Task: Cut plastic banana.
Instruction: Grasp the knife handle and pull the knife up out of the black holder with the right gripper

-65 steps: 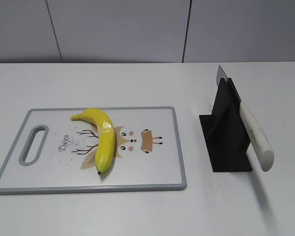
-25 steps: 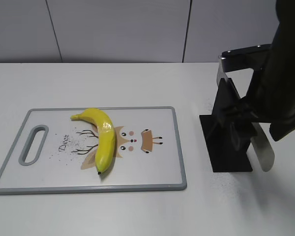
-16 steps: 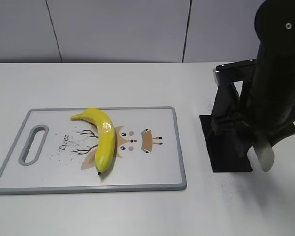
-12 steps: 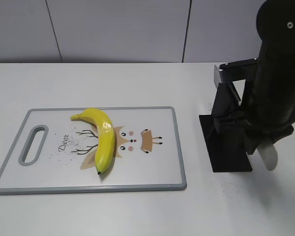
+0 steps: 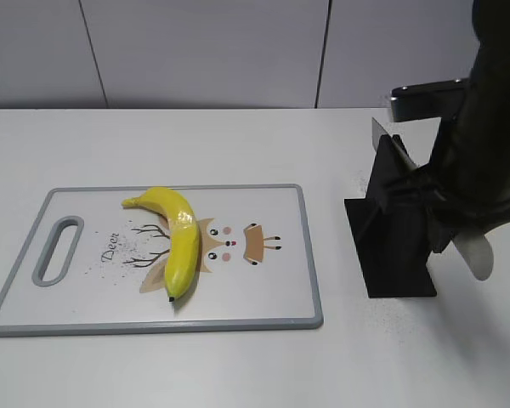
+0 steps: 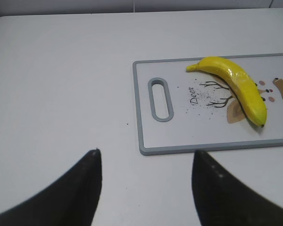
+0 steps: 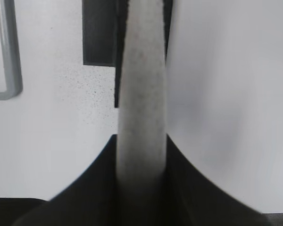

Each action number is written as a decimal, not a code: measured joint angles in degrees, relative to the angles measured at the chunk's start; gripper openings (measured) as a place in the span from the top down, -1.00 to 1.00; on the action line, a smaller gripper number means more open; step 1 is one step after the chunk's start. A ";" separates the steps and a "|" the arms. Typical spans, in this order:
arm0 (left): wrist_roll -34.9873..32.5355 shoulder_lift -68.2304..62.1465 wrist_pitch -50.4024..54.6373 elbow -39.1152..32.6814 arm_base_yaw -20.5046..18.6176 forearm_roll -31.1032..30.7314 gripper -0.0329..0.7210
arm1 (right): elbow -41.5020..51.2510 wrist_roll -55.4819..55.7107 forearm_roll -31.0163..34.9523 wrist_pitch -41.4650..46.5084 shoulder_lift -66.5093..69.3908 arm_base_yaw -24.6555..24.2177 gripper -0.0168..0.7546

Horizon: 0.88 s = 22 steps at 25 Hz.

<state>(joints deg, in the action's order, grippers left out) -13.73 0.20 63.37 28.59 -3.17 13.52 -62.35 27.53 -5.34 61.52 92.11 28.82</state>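
**Knife gripped; banana not yet cut**

The right gripper [image 7: 140, 165] pinches the pale handle of the knife [image 5: 474, 252] at the black stand [image 5: 389, 246], near the desk's right edge. The left gripper [image 6: 146, 188] hangs spread over bare desk, holding nothing. The banana [image 5: 177, 236] lies whole on the cutting board [image 5: 263, 293], near its middle. Remaining: carry the knife over and cut.

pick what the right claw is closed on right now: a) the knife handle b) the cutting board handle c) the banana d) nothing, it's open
a: in the right wrist view the right claw has both fingers pressed against the pale knife handle, while the plastic banana lies untouched on the cutting board.
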 joint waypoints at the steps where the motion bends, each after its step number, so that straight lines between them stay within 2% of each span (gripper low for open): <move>1: 0.00 0.00 0.00 0.00 0.00 0.00 -0.60 | 0.00 0.23 0.10 0.11 -1.00 0.00 0.54; 8: 0.00 0.00 0.00 0.00 0.00 0.00 -0.46 | 0.00 0.34 0.06 0.60 -8.22 0.06 0.54; 18: 0.00 0.00 0.00 0.00 0.00 0.20 -0.44 | 0.00 0.28 -0.99 0.78 -15.62 0.06 0.54; 22: 0.00 0.00 0.00 0.00 0.00 1.79 -0.43 | 0.00 0.28 -3.32 0.42 -18.40 0.06 0.54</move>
<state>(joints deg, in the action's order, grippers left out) -13.73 0.20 63.37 28.59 -3.17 15.32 -62.35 27.82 -8.66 61.95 73.71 28.88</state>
